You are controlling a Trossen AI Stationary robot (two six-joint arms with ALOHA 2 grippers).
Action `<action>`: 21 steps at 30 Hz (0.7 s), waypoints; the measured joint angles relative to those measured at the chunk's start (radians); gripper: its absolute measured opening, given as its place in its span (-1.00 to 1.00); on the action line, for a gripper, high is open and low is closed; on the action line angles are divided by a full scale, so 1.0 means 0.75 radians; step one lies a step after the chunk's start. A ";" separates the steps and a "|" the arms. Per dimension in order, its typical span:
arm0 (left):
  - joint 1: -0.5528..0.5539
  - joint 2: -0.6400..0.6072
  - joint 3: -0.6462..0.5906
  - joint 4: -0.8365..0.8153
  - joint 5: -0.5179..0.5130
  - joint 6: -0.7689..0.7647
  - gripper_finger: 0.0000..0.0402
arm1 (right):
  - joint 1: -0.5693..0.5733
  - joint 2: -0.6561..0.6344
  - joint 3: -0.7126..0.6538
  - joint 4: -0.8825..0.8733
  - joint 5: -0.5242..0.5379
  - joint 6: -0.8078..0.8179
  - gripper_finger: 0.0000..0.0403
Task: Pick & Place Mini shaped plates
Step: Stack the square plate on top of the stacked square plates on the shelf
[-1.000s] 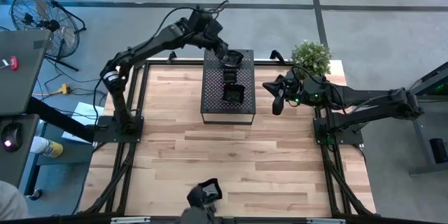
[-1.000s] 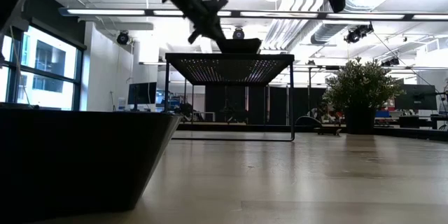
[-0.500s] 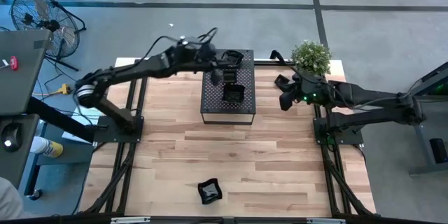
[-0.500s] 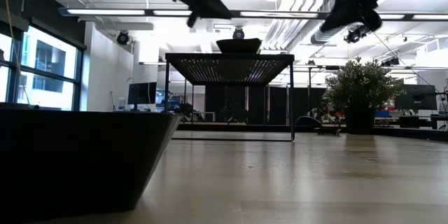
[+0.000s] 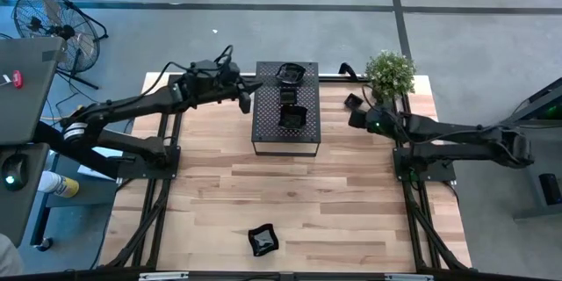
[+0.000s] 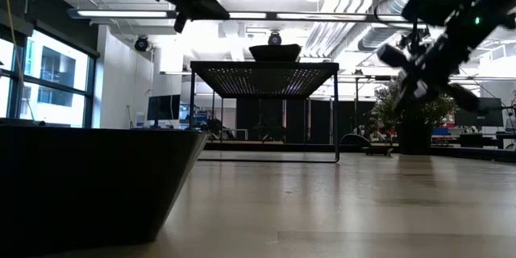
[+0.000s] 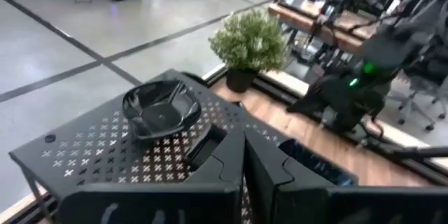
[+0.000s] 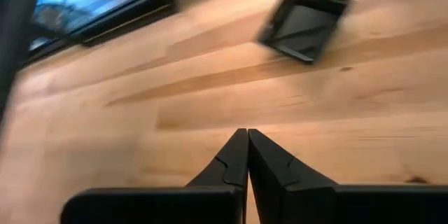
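A round wavy-rimmed black plate [image 5: 290, 72] [image 7: 161, 108] [image 6: 274, 51] sits on the far end of the dark perforated stand [image 5: 263, 132]. A square plate [image 5: 293, 117] and another small dark dish [image 5: 288, 96] also rest on the stand. One more square plate [image 8: 304, 24] [image 5: 351, 101] lies flat on the wood in front of my right gripper [image 5: 358, 120] [image 8: 246, 134], which is shut and hangs low over the table. My left gripper [image 5: 248, 98] [image 7: 244, 143] is shut and hovers just left of the stand. A further plate [image 5: 262, 240] lies near the table's near edge.
A potted plant [image 5: 389, 70] stands at the table's far right corner, close behind my right arm. A floor fan [image 5: 53, 18] stands beyond the table's left side. The near plate looms as a dark mass [image 6: 81, 177] in the low view. Bare wood [image 5: 290, 193] spans the table's middle.
My left gripper has left the round wavy plate on the stand's far end and drawn back toward the table's left, now clear of the stand. The plate stays where it was set. My right gripper has come down toward the table by the plant.
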 joint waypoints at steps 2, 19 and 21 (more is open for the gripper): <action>0.000 -0.015 -0.010 -0.002 0.000 -0.037 -1.00 | -0.057 0.013 -0.044 0.038 -0.027 0.030 -0.92; 0.000 -0.019 -0.013 -0.075 0.045 -0.065 -1.00 | -0.397 0.479 -0.085 0.450 0.044 -0.020 -0.45; 0.000 -0.019 -0.013 -0.078 0.051 -0.065 -1.00 | -0.413 0.538 -0.085 0.505 0.043 -0.041 -0.47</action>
